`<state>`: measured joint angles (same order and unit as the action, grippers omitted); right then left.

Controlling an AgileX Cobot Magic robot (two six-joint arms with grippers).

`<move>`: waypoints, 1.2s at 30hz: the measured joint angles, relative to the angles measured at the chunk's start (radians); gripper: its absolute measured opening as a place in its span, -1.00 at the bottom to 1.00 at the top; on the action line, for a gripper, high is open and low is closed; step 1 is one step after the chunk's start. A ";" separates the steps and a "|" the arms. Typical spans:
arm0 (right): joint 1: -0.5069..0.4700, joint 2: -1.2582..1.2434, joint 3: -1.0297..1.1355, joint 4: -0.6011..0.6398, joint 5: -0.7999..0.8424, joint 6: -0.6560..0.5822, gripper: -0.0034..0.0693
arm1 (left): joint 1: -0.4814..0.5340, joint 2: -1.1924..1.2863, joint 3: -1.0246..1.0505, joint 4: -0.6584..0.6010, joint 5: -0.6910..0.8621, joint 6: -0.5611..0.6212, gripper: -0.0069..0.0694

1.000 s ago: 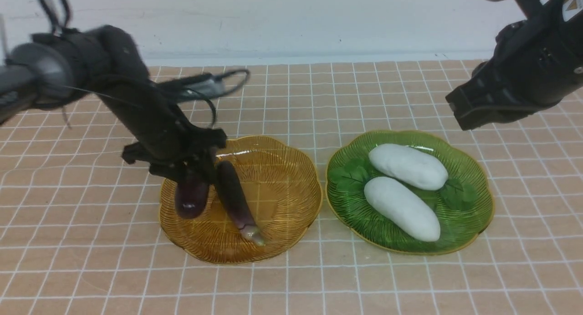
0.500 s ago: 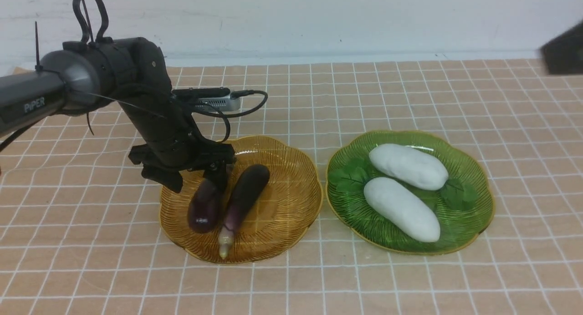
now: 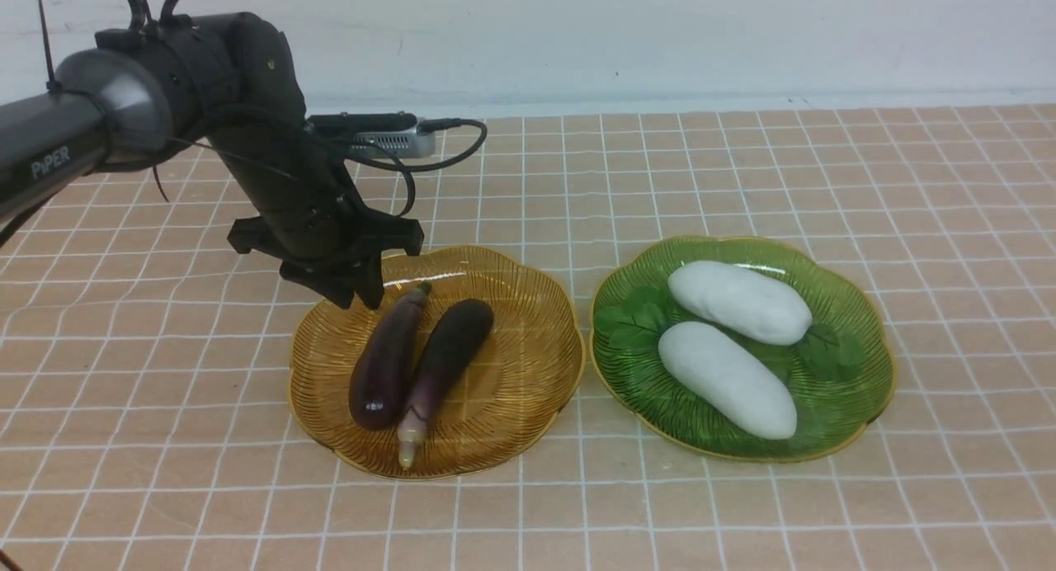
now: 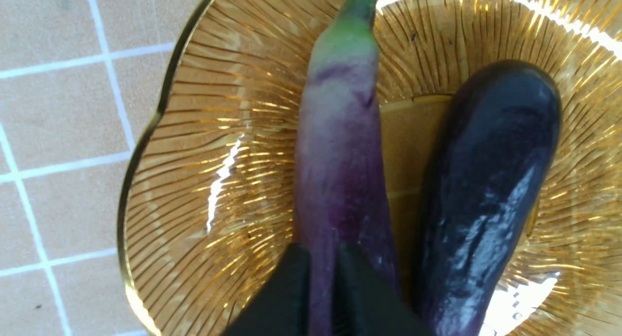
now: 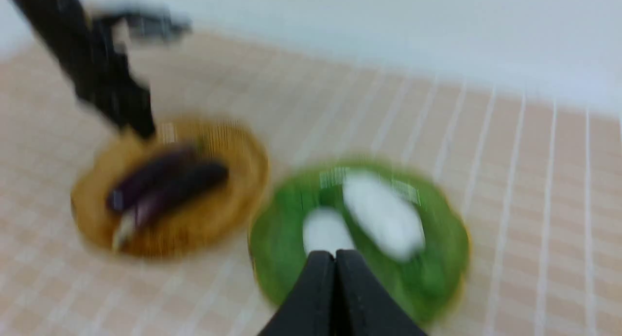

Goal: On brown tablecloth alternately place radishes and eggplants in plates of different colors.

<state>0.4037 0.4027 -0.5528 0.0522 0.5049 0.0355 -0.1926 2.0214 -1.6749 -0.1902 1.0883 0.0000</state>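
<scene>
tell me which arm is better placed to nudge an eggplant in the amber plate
Left. The left gripper hangs just above the amber plate, near the eggplants. The right arm is out of the front view, and the right gripper sits farther back from both plates.

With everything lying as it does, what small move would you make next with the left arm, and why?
Probably raise the left gripper clear of the amber plate: both eggplants lie in it, both radishes in the green plate, and its jaws hold nothing.
</scene>
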 joint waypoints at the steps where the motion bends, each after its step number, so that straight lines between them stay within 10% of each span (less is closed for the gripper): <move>1: 0.000 0.006 0.011 -0.003 -0.023 0.000 -0.95 | 0.000 0.000 -0.001 0.001 0.001 0.000 -0.71; 26: -0.005 -0.035 0.077 -0.005 -0.048 0.004 -0.95 | 0.000 -0.066 -0.231 0.026 0.139 0.064 -0.83; 36: -0.335 -0.391 0.470 -0.059 -0.062 0.004 -0.95 | 0.000 -0.079 -0.222 0.040 0.145 0.064 -0.83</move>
<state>0.0687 0.0120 -0.0827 -0.0065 0.4432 0.0395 -0.1926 1.9420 -1.8969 -0.1497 1.2329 0.0637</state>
